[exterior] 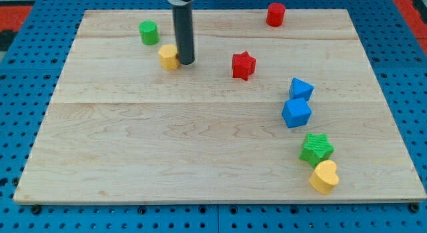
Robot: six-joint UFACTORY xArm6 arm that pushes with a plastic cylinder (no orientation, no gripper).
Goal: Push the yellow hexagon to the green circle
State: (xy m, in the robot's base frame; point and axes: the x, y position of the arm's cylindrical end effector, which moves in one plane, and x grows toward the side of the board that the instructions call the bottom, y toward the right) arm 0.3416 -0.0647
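Note:
The yellow hexagon [168,57] lies on the wooden board at the view's upper left. The green circle [149,33] stands a short way up and to the left of it, apart from it. My tip [186,61] rests against the hexagon's right side, touching it. The dark rod rises straight up from there to the view's top edge.
A red star [243,65] lies right of my tip. A red cylinder [275,14] stands near the top edge. Two blue blocks [301,89] [296,113] sit at the right. A green star [316,149] and a yellow heart [324,177] lie at lower right. The board's edge [213,201] meets blue pegboard.

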